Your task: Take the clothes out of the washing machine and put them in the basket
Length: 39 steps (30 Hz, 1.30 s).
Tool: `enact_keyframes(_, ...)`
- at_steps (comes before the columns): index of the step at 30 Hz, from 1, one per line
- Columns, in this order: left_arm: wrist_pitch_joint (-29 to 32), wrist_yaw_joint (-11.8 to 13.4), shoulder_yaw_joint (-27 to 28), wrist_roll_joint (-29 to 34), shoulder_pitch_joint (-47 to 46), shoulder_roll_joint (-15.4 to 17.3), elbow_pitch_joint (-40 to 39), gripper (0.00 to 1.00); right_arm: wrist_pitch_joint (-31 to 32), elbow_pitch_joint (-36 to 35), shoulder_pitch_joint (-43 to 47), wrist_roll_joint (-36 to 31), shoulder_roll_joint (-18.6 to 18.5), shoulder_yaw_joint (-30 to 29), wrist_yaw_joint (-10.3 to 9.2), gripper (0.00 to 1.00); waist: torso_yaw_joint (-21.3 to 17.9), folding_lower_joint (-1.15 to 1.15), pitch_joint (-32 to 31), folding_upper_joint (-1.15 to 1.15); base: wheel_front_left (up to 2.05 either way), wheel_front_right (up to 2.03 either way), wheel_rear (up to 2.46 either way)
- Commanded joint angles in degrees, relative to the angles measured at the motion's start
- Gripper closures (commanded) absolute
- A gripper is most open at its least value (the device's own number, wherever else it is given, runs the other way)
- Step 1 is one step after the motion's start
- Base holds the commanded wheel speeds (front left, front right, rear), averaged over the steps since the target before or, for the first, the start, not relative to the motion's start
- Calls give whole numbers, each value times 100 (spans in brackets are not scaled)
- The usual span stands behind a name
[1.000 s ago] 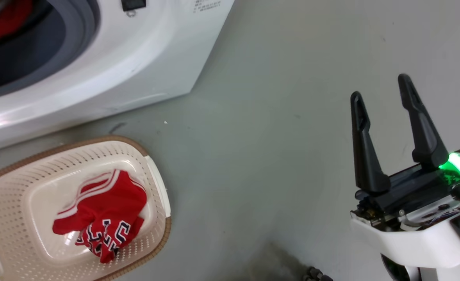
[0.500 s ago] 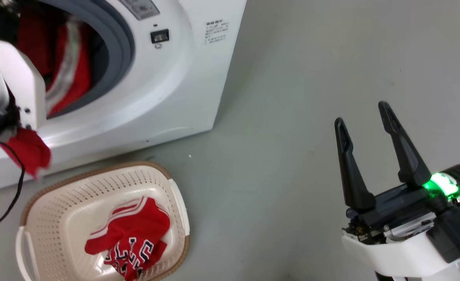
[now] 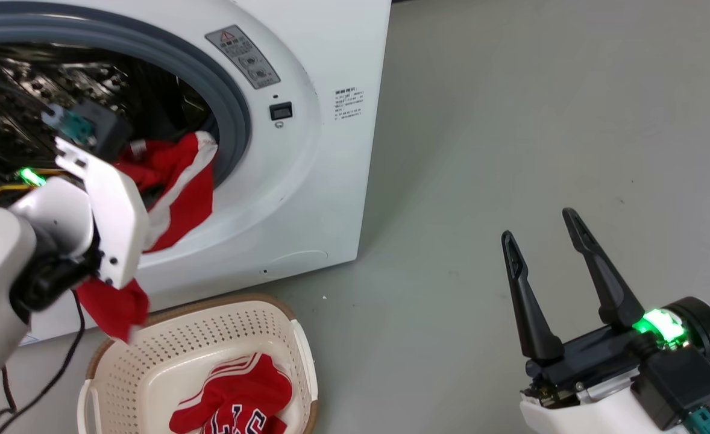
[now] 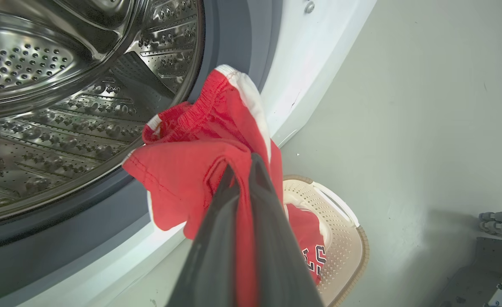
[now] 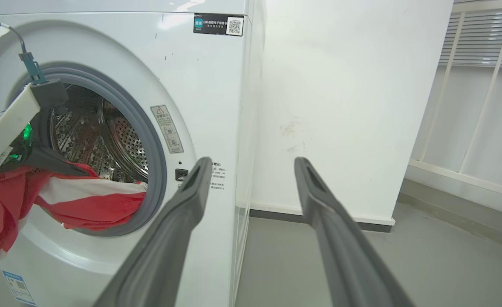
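Observation:
The white washing machine stands with its porthole open. My left gripper is shut on a red piece of the clothes with white trim. The cloth drapes from the drum over the grey gasket and hangs down past my wrist above the basket. The cream basket sits on the floor below the porthole, with another red lettered garment lying in it. My right gripper is open and empty off to the right, well away from the washer. The right wrist view shows the held cloth at the porthole.
Grey floor spreads to the right of the washer. A white wall stands beside the machine. A black cable trails at the lower left by the basket. Part of the robot's base is near the basket.
The head camera has tilted up, so the washer and basket sit lower in the picture. My left arm has come further into view, drawing the red cloth out over the gasket. The right gripper stays open.

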Motion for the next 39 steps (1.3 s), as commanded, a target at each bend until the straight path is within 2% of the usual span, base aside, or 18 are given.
enact_keyframes(1,-4,79,-30,25,137,52,-197,100,-11,8,91,-57,4,7,-2,0,34,2,-111,0,0,0,0)
enact_keyframes(8,9,256,-246,-16,593,24,-700,100,-11,19,141,-105,5,43,-2,0,17,2,-113,0,0,0,0)
enact_keyframes(16,-31,241,-539,82,911,-197,-328,100,-11,-20,-97,-66,5,36,-2,0,-172,2,254,0,0,0,0)
enact_keyframes(27,-180,48,-860,114,1077,-721,1025,100,-11,-105,-406,78,5,16,-2,0,-479,2,969,0,0,0,0)
enact_keyframes(39,-448,-173,-961,74,639,-1428,2879,100,-11,-272,-806,247,5,-72,-2,0,-699,2,1969,0,0,0,0)
